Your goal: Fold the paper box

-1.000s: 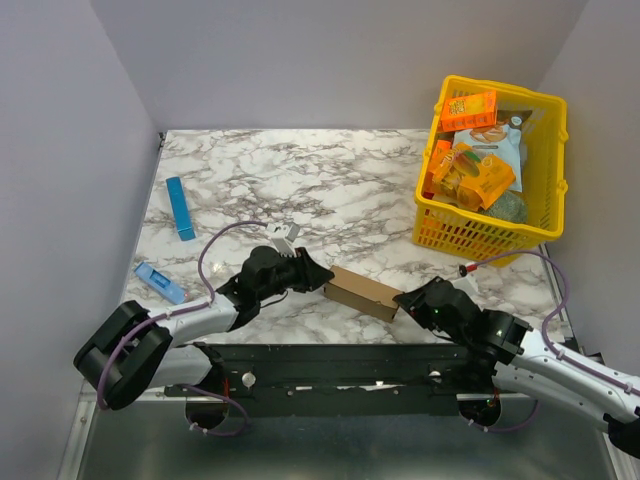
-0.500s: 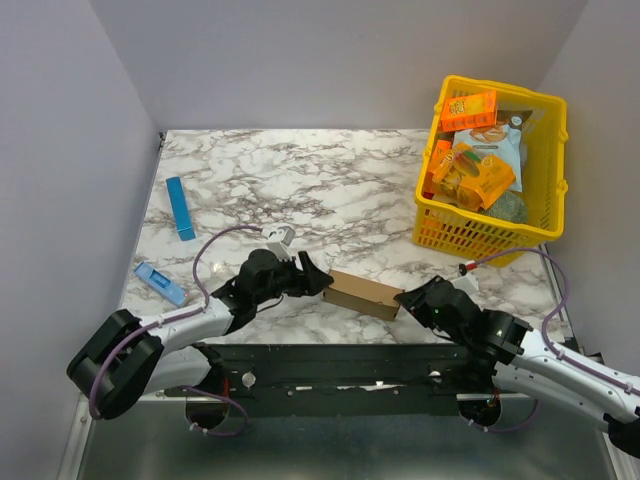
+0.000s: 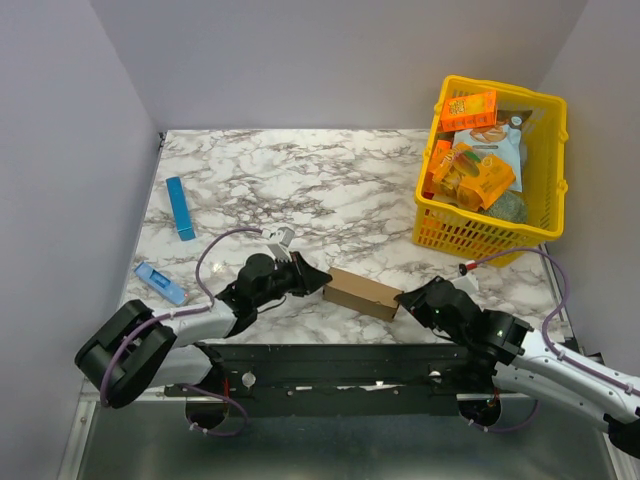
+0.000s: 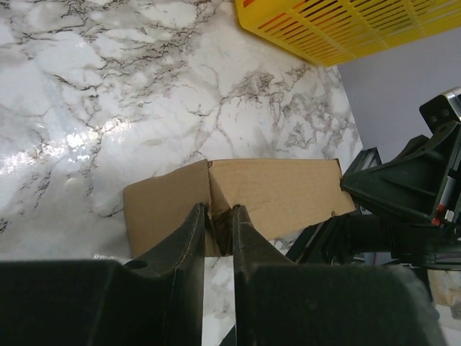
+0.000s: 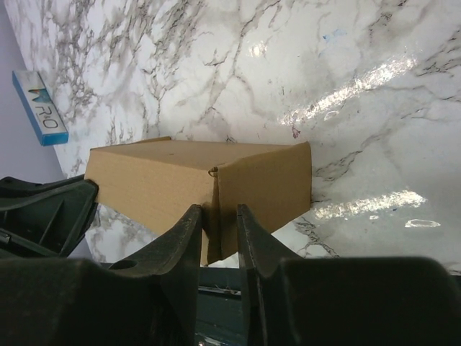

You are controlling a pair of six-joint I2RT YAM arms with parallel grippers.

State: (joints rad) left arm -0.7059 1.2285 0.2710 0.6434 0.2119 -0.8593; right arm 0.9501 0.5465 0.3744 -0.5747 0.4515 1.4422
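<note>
The paper box (image 3: 362,292) lies lengthwise along the tabletop's (image 3: 330,180) near edge, with the left gripper (image 3: 319,279) clamping one end and the right gripper (image 3: 404,300) closing on the other.

- this is a robot test cell in a lab, not a home or a shop.
- a left arm (image 3: 200,320) and a right arm (image 3: 560,365) are bolted side by side to a black rail (image 3: 340,375) at the near edge.
- a marble-patterned table top (image 3: 340,180) is boxed in by plain pale walls (image 3: 330,60), like a booth.
- the props look staged: a yellow basket (image 3: 470,235) of snack boxes (image 3: 470,108), a blue bar (image 3: 180,207) and one paper box (image 3: 362,292).
- an exposed purple cable (image 3: 228,233) loops over the left arm.
</note>
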